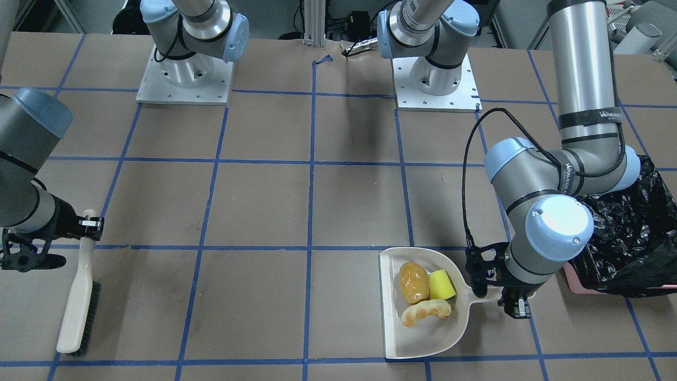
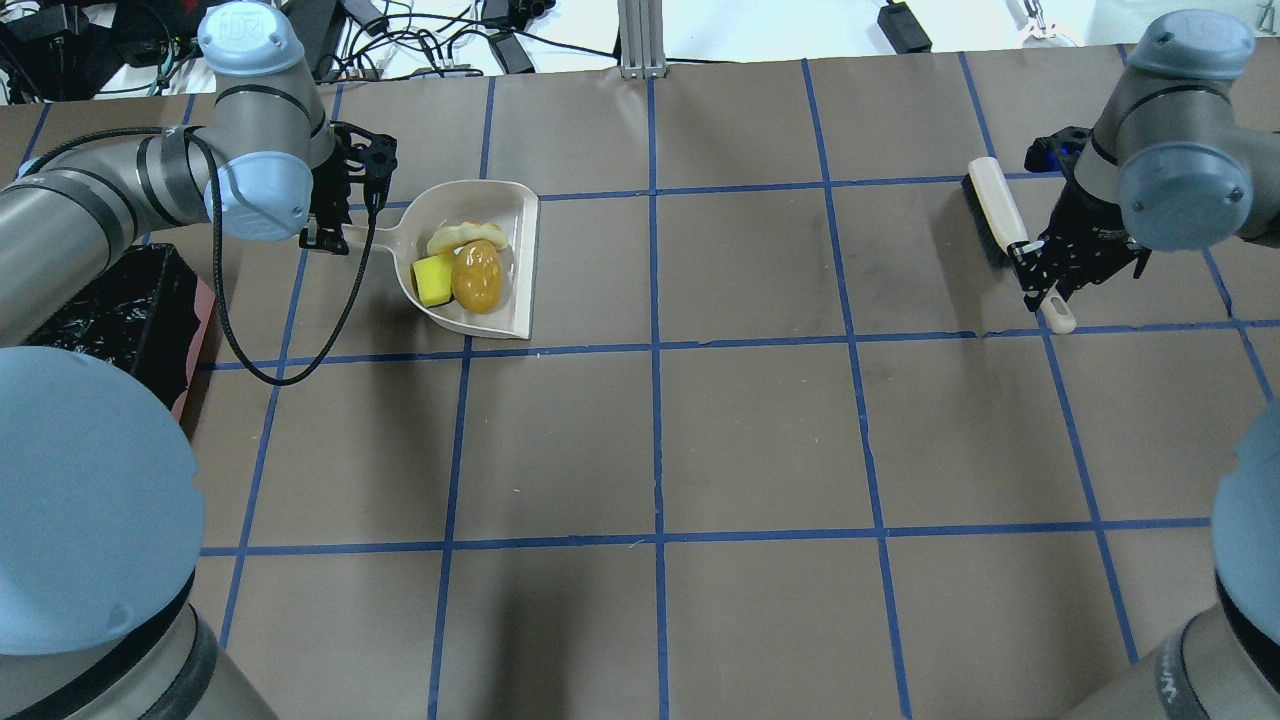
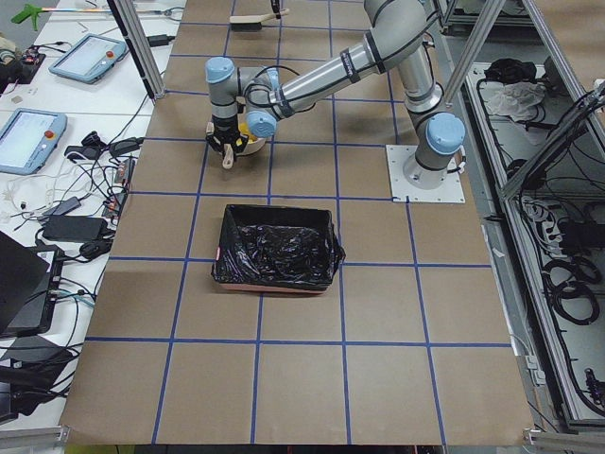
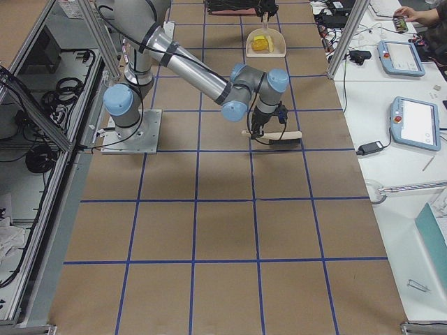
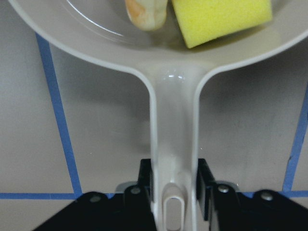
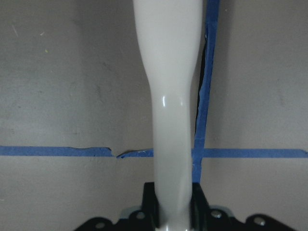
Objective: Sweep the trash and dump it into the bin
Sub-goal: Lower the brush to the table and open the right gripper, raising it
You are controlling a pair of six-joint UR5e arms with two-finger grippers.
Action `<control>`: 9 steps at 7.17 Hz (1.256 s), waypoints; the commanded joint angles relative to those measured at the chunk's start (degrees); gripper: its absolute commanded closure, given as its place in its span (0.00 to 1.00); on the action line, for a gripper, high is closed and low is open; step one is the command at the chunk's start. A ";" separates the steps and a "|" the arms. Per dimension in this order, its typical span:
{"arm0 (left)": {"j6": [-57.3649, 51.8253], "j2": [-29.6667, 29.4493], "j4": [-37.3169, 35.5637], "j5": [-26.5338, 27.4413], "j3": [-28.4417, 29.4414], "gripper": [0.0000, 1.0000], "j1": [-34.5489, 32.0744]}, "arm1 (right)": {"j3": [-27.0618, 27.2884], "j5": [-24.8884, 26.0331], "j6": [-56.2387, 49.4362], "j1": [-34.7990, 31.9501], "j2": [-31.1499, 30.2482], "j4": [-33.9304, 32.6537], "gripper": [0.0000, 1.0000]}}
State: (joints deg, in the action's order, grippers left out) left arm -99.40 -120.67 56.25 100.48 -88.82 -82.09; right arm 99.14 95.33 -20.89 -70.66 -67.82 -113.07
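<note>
Left tool (image 5: 174,182) clamped on beige plastic dustpan (image 1: 423,338) handle, glossy golden-brown lump (image 1: 413,282), yellow-green wedge (image 1: 441,284), tan croissant piece (image 1: 426,312) inside; right tool (image 6: 173,202) gripping cream black-bristled brush (image 1: 78,312); pink-edged black-bagged bin (image 1: 574,279) half hidden behind left arm (image 1: 555,227).

A counter (image 2: 760,430) covered in brown paper carries a grid of blue tape lines (image 2: 652,350). At its far edge in the overhead view stands an aluminium post (image 2: 635,35), with black cables (image 2: 420,50) tangled left of it. A white side table (image 3: 95,99) (seen from the left end) holds a blue-rimmed tablet (image 3: 90,57) and a second tablet (image 3: 28,137) nearer. From the right end, a person's hand (image 4: 412,14) shows near one of the tablets.
</note>
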 commanded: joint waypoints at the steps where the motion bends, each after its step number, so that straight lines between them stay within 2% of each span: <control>1: -0.01 0.00 0.00 -0.02 -0.03 0.98 0.00 | 0.01 0.03 0.06 0.34 0.14 -0.04 1.00; 5: -0.01 0.00 0.00 -0.02 -0.03 0.99 0.00 | 0.01 0.21 0.50 0.34 0.49 0.14 1.00; 6: -0.01 0.00 0.00 -0.02 -0.03 0.99 0.00 | 0.01 0.21 0.59 0.34 0.49 0.14 0.91; 7: -0.01 0.00 0.00 -0.02 -0.03 0.99 0.00 | 0.01 0.21 0.59 0.34 0.49 0.14 0.64; 9: -0.01 0.00 0.00 -0.02 -0.03 0.99 0.00 | 0.01 0.21 0.59 0.34 0.49 0.14 0.46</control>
State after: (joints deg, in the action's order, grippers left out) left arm -99.40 -120.67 56.25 100.46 -88.86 -82.09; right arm 99.14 95.53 -20.31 -70.31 -67.33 -112.94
